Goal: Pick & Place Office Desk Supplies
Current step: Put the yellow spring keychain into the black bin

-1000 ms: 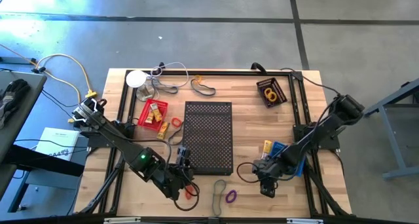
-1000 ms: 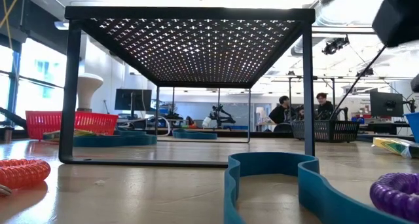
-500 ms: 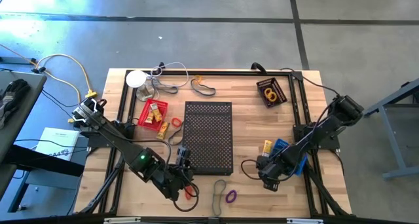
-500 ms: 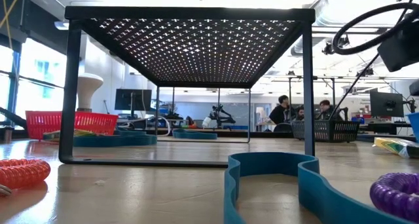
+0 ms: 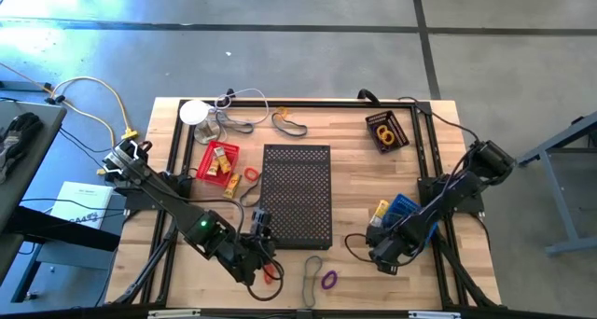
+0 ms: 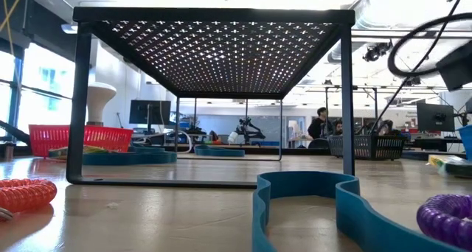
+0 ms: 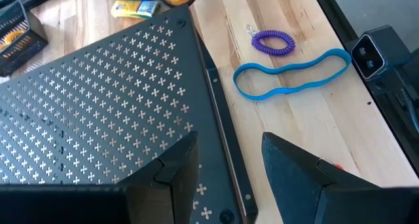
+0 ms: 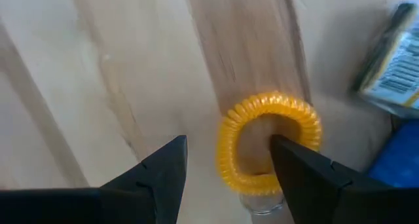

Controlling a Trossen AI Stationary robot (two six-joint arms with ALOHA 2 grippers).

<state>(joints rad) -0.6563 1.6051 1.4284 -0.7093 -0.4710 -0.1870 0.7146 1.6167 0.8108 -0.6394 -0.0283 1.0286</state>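
Rack (image 5: 297, 193) and left arm have not moved over the last second; the left claw (image 7: 229, 137) waits at the rack's near corner, jaws apart and empty, with a purple loop (image 6: 446, 219) ahead of it. Only the right arm has shifted, a little away from the rack, so the right claw (image 8: 229, 145) now hangs over a yellow loop (image 8: 228, 160). Its jaws stand apart: one finger sits over the loop's hole, the other outside the coil. That reads as lining up for a pick, with the grip not yet made. The loop lies flat, hole facing up; being nearly round, it has no real long axis.
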